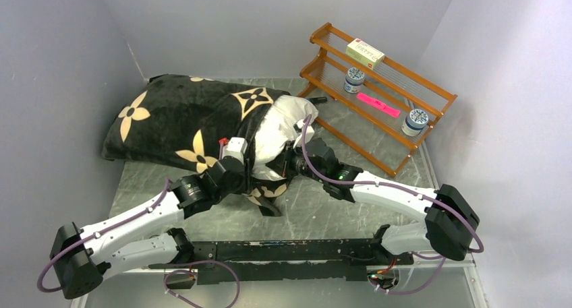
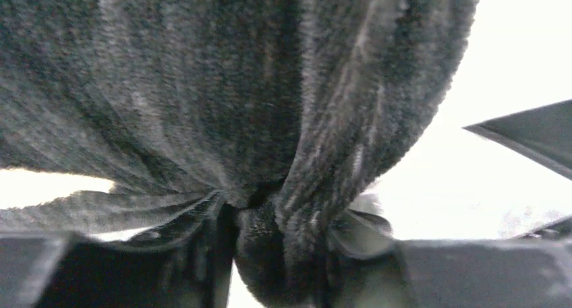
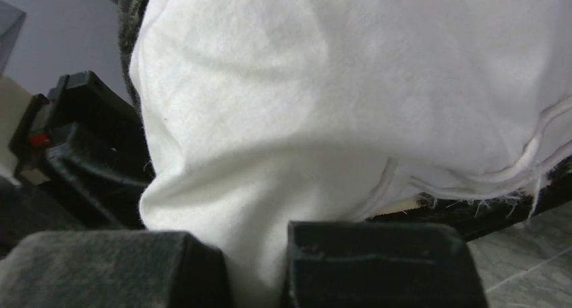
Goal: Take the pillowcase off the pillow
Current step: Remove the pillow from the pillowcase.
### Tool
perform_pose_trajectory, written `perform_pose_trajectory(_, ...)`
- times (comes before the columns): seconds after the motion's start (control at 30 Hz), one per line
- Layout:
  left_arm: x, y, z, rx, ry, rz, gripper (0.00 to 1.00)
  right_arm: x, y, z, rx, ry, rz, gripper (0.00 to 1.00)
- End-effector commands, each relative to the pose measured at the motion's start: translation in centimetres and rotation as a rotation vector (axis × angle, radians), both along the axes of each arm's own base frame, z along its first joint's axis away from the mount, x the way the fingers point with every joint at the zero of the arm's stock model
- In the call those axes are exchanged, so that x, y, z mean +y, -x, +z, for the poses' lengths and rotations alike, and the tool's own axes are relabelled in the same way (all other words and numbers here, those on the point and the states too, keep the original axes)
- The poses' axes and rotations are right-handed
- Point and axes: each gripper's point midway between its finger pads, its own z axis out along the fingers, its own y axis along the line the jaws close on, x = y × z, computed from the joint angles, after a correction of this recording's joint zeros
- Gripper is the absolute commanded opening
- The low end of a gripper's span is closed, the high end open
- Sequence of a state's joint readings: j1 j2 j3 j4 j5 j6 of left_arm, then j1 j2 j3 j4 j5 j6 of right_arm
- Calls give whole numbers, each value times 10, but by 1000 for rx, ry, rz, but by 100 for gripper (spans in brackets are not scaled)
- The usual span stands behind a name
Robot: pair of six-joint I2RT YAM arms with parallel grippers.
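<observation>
A large black plush pillowcase [image 1: 175,116] printed with tan four-petal flowers lies across the grey worktop [image 1: 324,207], stretching away to the left of an orange-brown wooden two-tier rack [image 1: 405,71]. It covers most of the big plain white pillow [image 1: 280,122]. Only the pillow's end nearest the rack bulges out of the cover's open mouth, and that bare end sits just beside the rack's lower rail.

The left arm [image 1: 135,217] reaches in to the hem of the cover, on the side away from the rack. Seen from its wrist, the left fingers [image 2: 101,274] have drawn in on a thick gathered fold of the black plush, which bunches up between them and fans out above.

The right arm [image 1: 398,187] comes in from the rack side, below the rack's front foot. The right fingers [image 3: 378,267] are pressed nearly together, with a pinch of the pillow's white cloth between them. A stitched seam and some frayed threads show just beyond.

On the rack stand a cream and yellow box [image 1: 365,52] on the top tier, two small white-lidded jars [image 1: 354,79] lower down, and a flat pink strip [image 1: 378,104] between the jars.
</observation>
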State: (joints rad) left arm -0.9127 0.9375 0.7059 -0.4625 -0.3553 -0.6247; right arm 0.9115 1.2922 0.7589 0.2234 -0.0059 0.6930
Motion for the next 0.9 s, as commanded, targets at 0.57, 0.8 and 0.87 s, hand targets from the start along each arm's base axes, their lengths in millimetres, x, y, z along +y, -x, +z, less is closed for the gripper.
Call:
perform_pose_trajectory(0.57, 103, -35, -39, -67, -229, 486, 5, -68, -10, 244, -403, -319, -87, 0)
perform_pose_trajectory(0.8, 144, -50, -40, -47, -192, 690, 5, -99, -1, 277, -483, -305, -153, 0)
perform_pose_trajectory(0.87, 150, -52, -36, -58, -171, 732, 5, -106, 3, 283, -494, -293, -164, 0)
